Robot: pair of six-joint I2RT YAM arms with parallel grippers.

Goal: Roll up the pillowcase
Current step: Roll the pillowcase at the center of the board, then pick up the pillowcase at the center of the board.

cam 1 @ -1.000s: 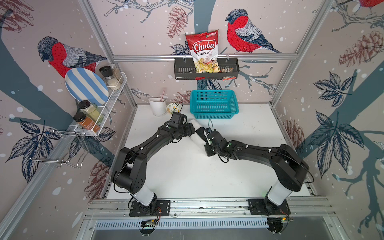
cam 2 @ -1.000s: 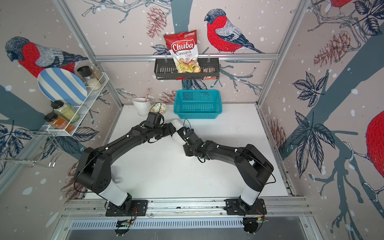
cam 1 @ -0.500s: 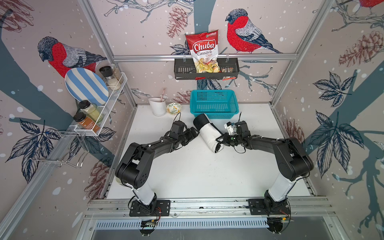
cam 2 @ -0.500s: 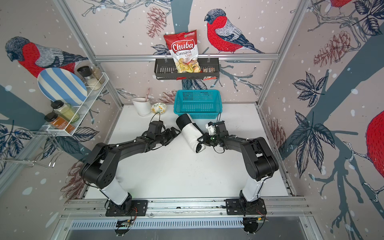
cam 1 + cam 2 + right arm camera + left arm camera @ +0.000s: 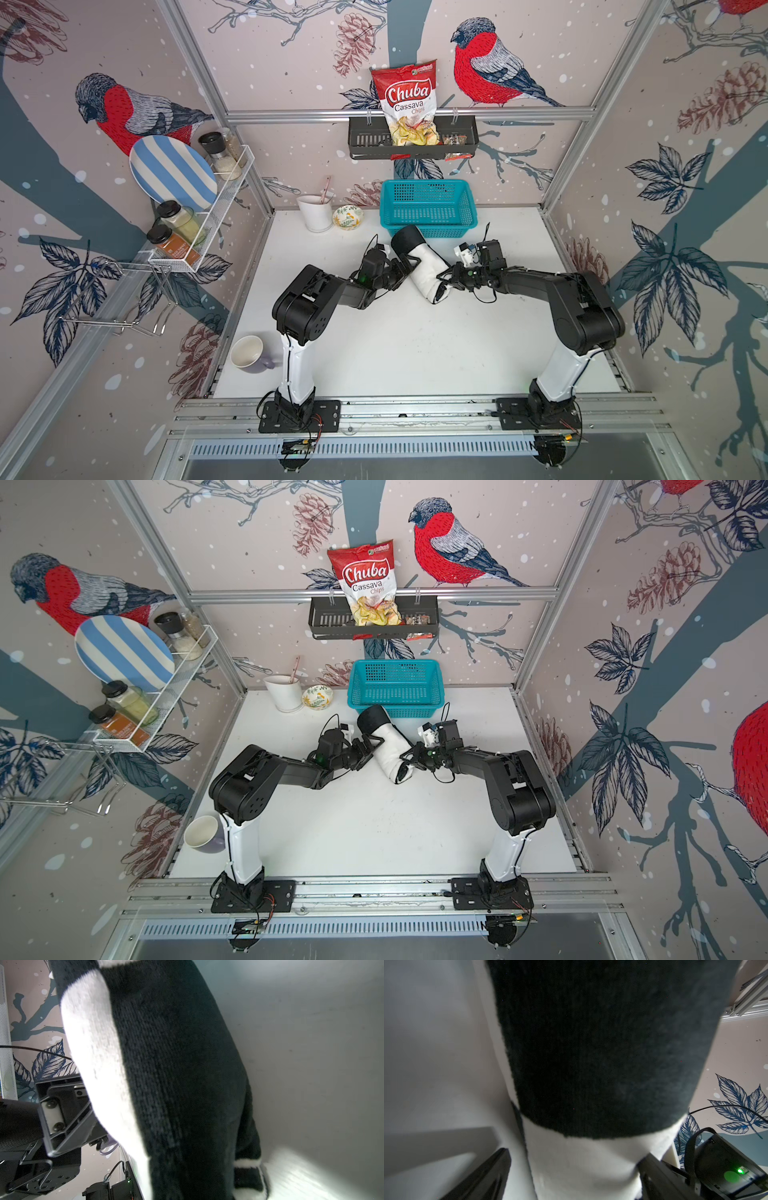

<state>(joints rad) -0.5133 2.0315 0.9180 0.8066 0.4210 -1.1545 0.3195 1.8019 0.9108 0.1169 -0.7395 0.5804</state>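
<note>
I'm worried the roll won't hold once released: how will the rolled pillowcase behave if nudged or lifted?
The pillowcase is a plush knit cylinder lying on the table, so a sideways nudge would probably roll it. No tie shows, so it may loosen. Lifted by one end, it would likely sag.

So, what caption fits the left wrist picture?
Rolled black-and-white pillowcase, close up, between the open jaws of the left gripper.

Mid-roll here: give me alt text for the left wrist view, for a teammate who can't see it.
A rolled plush pillowcase, one black band beside one white band, fills the close-up view. The left gripper stands open, its two dark fingers flanking the white band, with white tabletop behind.
</note>
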